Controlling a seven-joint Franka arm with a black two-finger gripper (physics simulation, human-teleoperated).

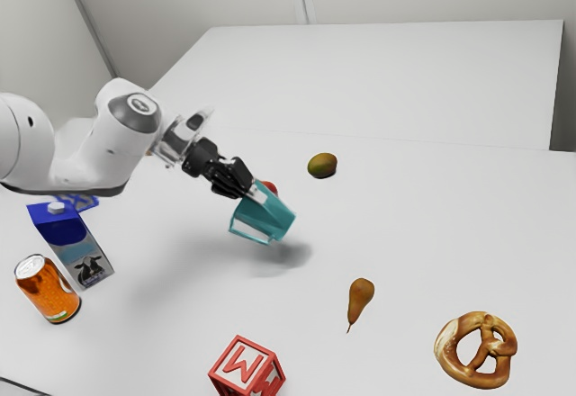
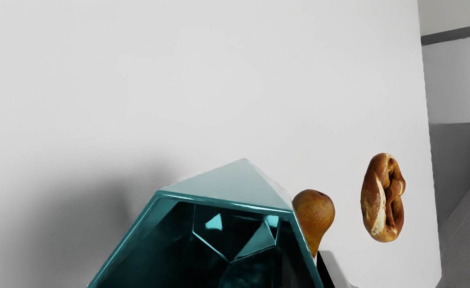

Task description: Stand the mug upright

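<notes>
The gripper reaches down from the exterior view's upper left, and at its tip is the teal mug. The mug hangs tilted above the table, with its shadow on the surface below and its handle on the side toward the exterior view's lower left. In the wrist view the mug has its open, many-sided mouth toward the camera and its dark inside shows. A black fingertip of the gripper stands by the mug's wall; the other finger is hidden, so the hold on the mug cannot be made out.
On the table lie a mango, a pear, a pretzel and a red letter block. A blue milk carton and an orange can are at the exterior view's left. Something red is partly behind the mug.
</notes>
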